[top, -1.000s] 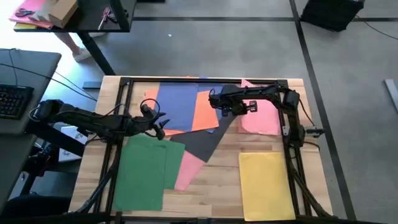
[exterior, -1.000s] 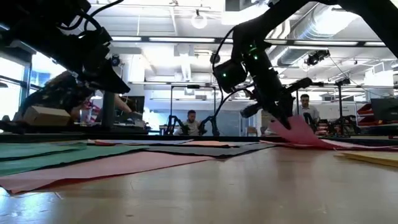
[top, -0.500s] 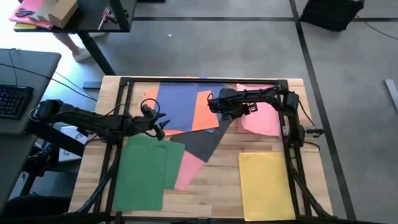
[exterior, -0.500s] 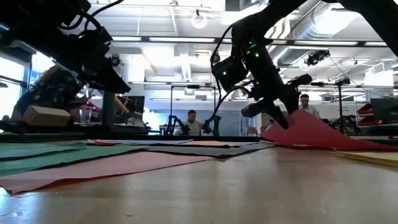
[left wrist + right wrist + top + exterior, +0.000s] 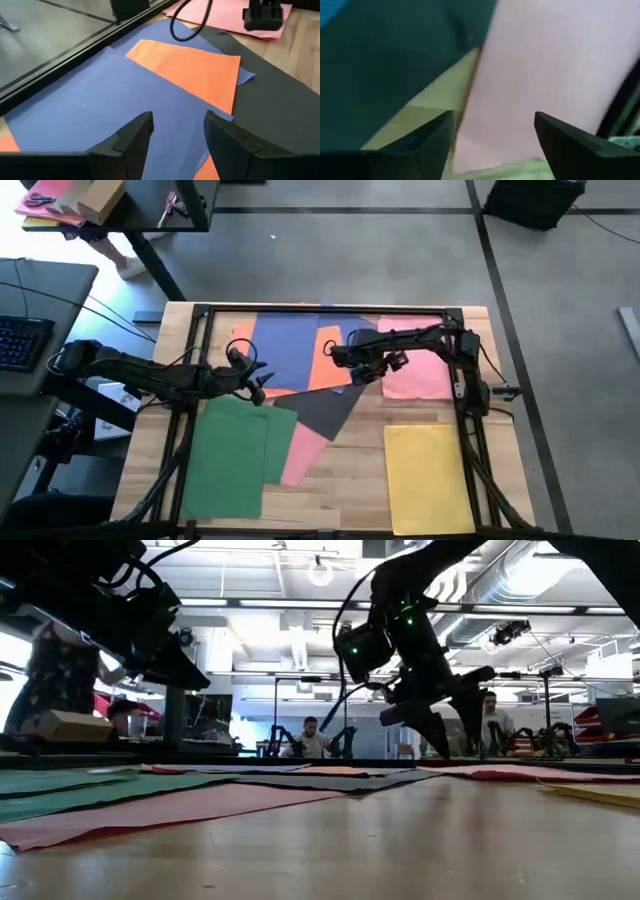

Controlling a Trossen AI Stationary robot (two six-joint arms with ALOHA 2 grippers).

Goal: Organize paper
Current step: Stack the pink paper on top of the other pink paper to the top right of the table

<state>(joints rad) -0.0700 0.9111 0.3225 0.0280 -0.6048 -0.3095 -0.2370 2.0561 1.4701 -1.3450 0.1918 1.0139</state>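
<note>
High view: I am holding the right gripper (image 5: 345,358) over the orange sheet (image 5: 330,360), beside the pink sheet (image 5: 418,370); the left gripper (image 5: 255,380) is waiting by the blue sheet (image 5: 285,350).

Low view: the right fingers are hanging apart, empty.

Wrist views: both grippers are gaping wide. Next, I judge, comes drawing the right gripper away from the pink sheet; the sheet edges are blurred.

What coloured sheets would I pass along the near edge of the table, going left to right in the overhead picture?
Green paper → pink sheet poking out from under it → bare wooden tabletop → yellow paper.
</note>
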